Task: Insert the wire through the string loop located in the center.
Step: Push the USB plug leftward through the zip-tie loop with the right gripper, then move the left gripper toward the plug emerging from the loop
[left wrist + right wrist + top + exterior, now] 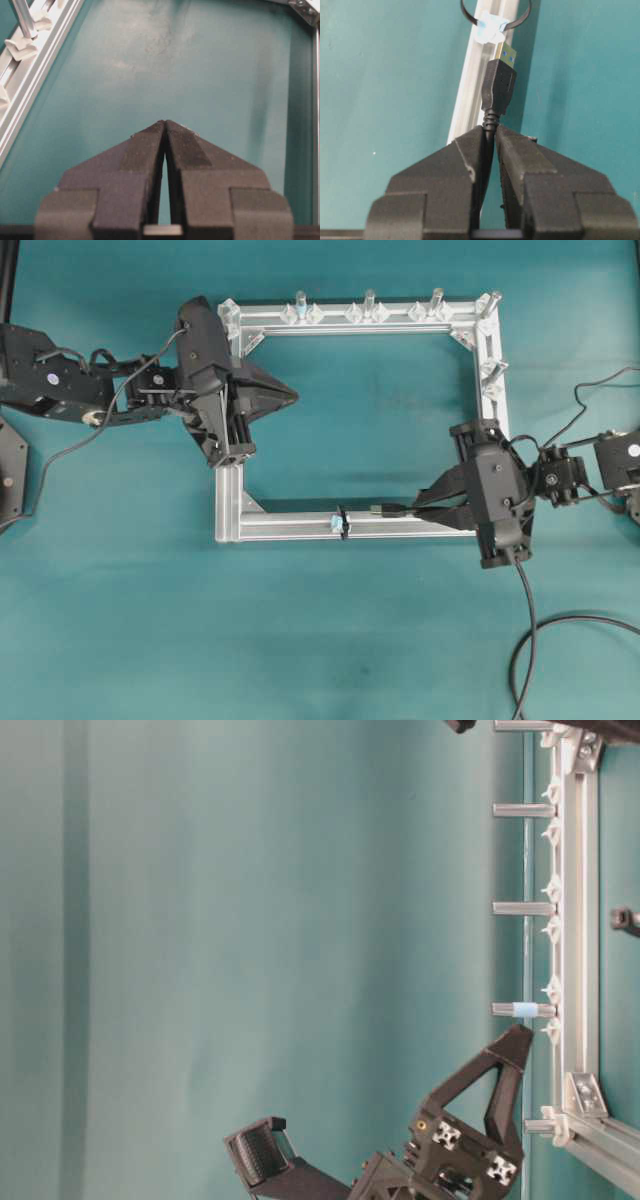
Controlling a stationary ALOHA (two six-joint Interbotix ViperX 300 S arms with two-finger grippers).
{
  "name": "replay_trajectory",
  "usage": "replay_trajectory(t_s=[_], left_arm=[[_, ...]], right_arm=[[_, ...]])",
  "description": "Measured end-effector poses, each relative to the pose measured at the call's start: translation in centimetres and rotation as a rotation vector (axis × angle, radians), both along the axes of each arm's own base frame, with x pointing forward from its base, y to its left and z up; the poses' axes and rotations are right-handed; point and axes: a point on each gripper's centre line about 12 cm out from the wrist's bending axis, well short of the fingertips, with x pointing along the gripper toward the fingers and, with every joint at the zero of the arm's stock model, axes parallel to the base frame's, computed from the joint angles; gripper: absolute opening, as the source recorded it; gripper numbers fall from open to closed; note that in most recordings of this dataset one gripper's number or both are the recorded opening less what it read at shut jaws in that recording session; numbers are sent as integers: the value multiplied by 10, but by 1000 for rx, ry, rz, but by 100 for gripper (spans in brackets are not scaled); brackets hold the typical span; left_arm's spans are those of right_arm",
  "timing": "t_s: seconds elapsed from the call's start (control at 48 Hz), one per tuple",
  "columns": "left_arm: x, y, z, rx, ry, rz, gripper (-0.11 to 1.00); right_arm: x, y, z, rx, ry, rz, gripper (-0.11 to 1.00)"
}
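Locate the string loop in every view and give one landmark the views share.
Overhead: string loop on the frame's bottom bar, left of the plug.
Table-level: not visible.
Left wrist: not in it.
Right wrist: top centre, just beyond the wire plug.
Shared landmark: the aluminium frame.

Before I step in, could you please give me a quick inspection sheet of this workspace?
Surface: teal table, bare around the frame.
Job's things: the wire, plug first, points at the string loop on the near bar of the aluminium frame; the plug is short of the loop, not yet through.
Clutter: nothing seen.
Grippers: the right gripper is shut on the wire just behind the plug; the left gripper is shut and empty, hovering inside the frame's left side.
Cables: the wire trails from the right gripper off the lower edge; thin arm cables hang beside both arms.
Surroundings: upright pegs on the far bar.
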Motion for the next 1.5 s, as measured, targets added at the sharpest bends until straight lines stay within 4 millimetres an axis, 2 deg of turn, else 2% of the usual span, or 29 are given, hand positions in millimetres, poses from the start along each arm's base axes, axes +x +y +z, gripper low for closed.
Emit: replay_trajectory(t_s=[0.812,1.166,1.499], left_arm=[[0,0,0,0,0,0,0],[1,-1,1,1,-3,-3,0],[1,-3,0,0,0,-8,0]], right_arm=[[59,6,-8,0,2,0,11],[70,7,-11,-1,1,1,11],[72,5,-10,0,-2,-4,11]])
